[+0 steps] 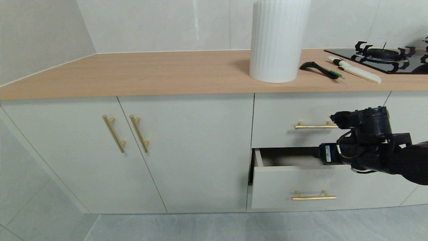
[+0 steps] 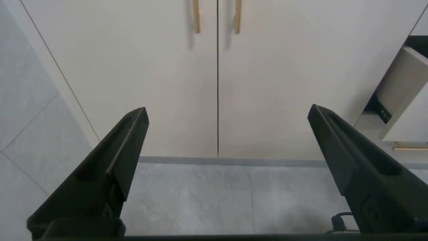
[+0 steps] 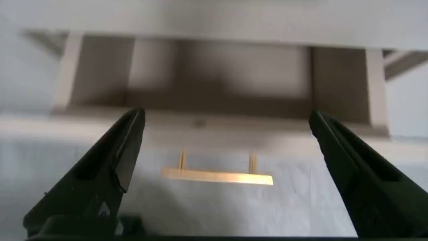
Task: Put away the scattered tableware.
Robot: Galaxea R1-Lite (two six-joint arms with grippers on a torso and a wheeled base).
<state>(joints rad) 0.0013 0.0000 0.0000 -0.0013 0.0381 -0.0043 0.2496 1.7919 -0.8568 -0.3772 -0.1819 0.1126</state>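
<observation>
Right claw [image 3: 225, 117], jaws apart, at the open drawer [image 1: 294, 182]; knife [image 1: 359, 73] lies above it, upper right, slantwise on the worktop [image 1: 150, 73].

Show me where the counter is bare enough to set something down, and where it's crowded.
Free: the long stretch of countertop from the left wall corner to the white ribbed cylinder. Crowded: right of it, the black utensil and white knife lie beside the stove.

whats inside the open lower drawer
The lower drawer is pulled out; only its bare side wall and shadowed back show. The front panel hides its floor, and the right arm covers its right part.
</observation>
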